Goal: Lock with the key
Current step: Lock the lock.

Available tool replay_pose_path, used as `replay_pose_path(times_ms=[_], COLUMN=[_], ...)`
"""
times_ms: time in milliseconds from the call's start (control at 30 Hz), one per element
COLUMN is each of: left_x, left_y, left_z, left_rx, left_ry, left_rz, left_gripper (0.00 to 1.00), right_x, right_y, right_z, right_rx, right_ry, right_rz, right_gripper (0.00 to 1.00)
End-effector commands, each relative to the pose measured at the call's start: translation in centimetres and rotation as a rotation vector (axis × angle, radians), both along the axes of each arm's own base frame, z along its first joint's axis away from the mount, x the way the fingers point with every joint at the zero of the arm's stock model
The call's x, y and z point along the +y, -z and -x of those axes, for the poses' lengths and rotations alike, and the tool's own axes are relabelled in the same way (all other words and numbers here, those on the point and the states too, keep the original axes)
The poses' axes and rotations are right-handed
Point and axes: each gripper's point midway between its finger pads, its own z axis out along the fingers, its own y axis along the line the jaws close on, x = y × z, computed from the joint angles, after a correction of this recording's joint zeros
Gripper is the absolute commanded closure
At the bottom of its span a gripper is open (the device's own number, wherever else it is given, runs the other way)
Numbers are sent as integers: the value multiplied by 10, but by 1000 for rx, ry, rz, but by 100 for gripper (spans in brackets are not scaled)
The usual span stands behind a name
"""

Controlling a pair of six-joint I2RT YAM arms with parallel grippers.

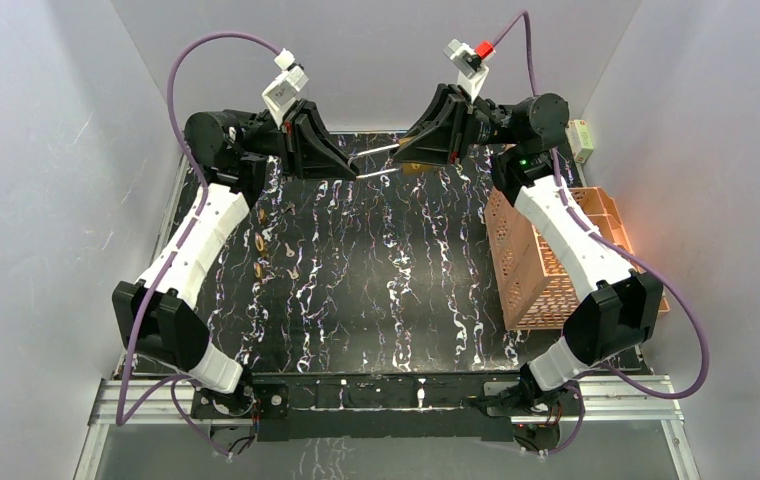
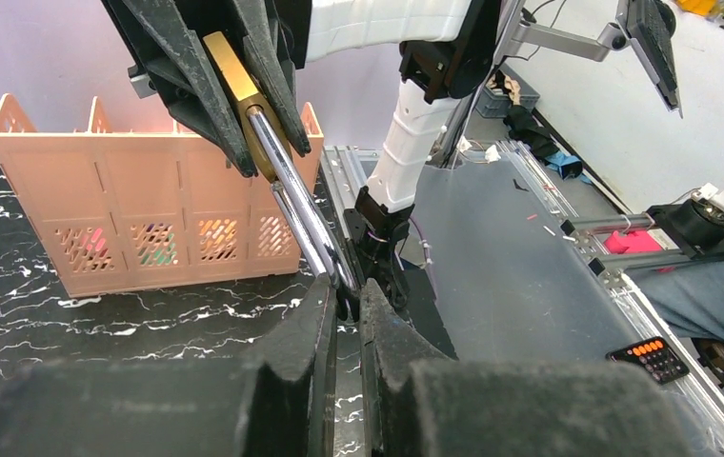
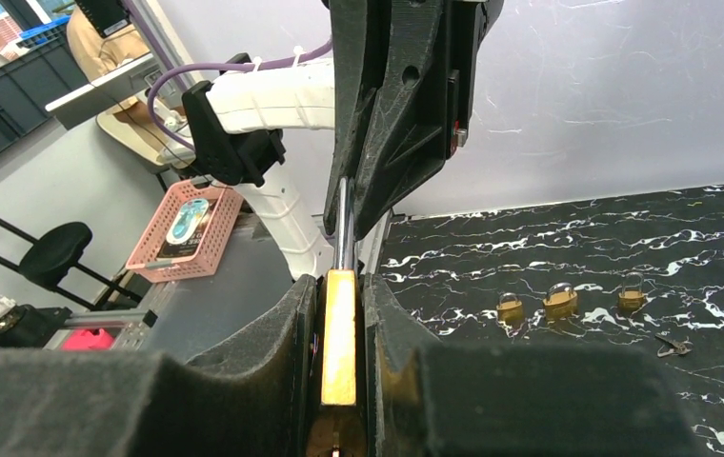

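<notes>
Right gripper (image 3: 341, 297) fills the foreground of its own wrist view, jaws clamped on the brass body of a padlock (image 3: 339, 354). The steel shackle (image 2: 301, 205) runs out from that body to the left gripper (image 2: 345, 297), whose jaws are pressed together on the shackle's far end. The padlock is thus held off the table between the two grippers, above the far middle of the black marbled mat (image 1: 386, 280).

Several keys lie flat on the mat, near a row of three small brass padlocks (image 3: 559, 301) that stand apart from each other. None of these touches a gripper.

One orange slatted crate (image 1: 556, 250) stands at the mat's right edge, split by dividers into compartments. Coloured shapes show through its slotted wall in the left wrist view, but I cannot tell what they are.

Off the table, one pink basket (image 3: 153, 255) holds a single flat packaged item.
</notes>
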Motion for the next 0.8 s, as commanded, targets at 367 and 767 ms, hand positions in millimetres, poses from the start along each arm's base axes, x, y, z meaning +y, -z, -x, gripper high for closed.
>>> replay_pose_path(times_ms=[367, 767], left_x=[-23, -61], left_y=[-16, -25], left_z=[19, -35], left_rx=[-49, 97], left_ry=[65, -104], left_rz=[53, 234], left_gripper=[100, 100], right_x=[13, 85], right_y=[-28, -14], right_z=[8, 47], right_rx=[-101, -59], right_ry=[29, -41], right_rz=[-130, -259], right_gripper=[100, 100])
